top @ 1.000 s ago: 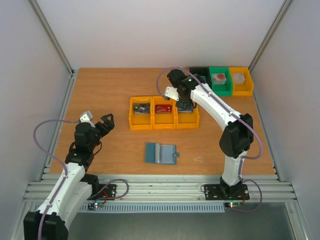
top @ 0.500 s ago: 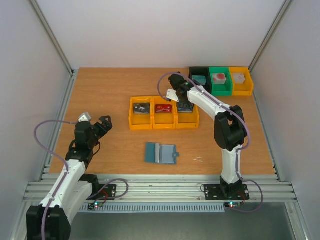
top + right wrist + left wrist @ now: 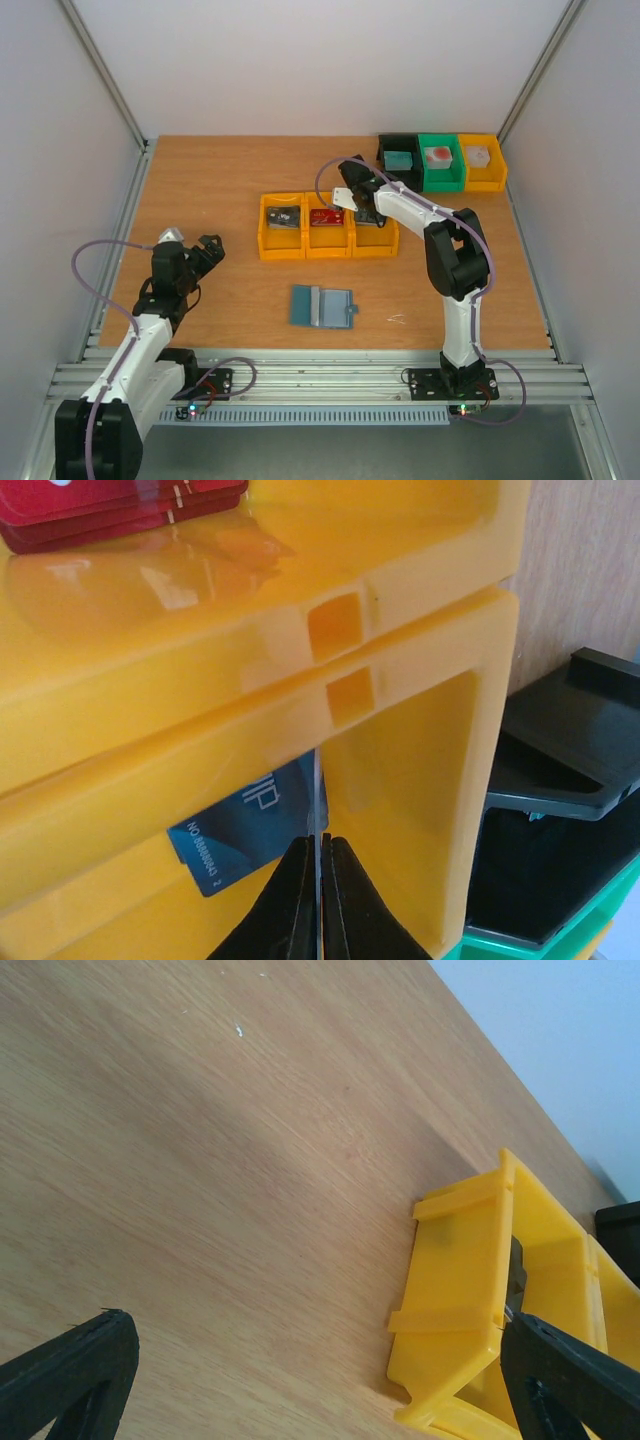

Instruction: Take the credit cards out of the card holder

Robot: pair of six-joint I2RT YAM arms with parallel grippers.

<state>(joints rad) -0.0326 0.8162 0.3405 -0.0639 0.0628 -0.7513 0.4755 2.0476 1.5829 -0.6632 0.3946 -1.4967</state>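
Note:
The card holder (image 3: 322,307), a flat blue wallet, lies opened out on the table in front of three joined yellow bins (image 3: 327,243). A dark grey card (image 3: 284,219) lies in the left bin and a red card (image 3: 327,219) in the middle one. My right gripper (image 3: 368,212) reaches down into the right bin. In the right wrist view that gripper (image 3: 320,855) is shut on a thin credit card seen edge-on, above a blue card (image 3: 245,825) lying on the bin floor. Red cards (image 3: 110,505) show in the neighbouring bin. My left gripper (image 3: 212,248) hangs open and empty at the left.
A black bin (image 3: 398,160), a green bin (image 3: 440,165) and a yellow bin (image 3: 481,165) with blocks stand at the back right. The left wrist view shows bare wood between the open left gripper (image 3: 315,1360) and a yellow bin corner (image 3: 460,1290).
My right arm has folded and lowered its gripper deeper into the right yellow bin. The left arm has drawn back slightly toward its base.

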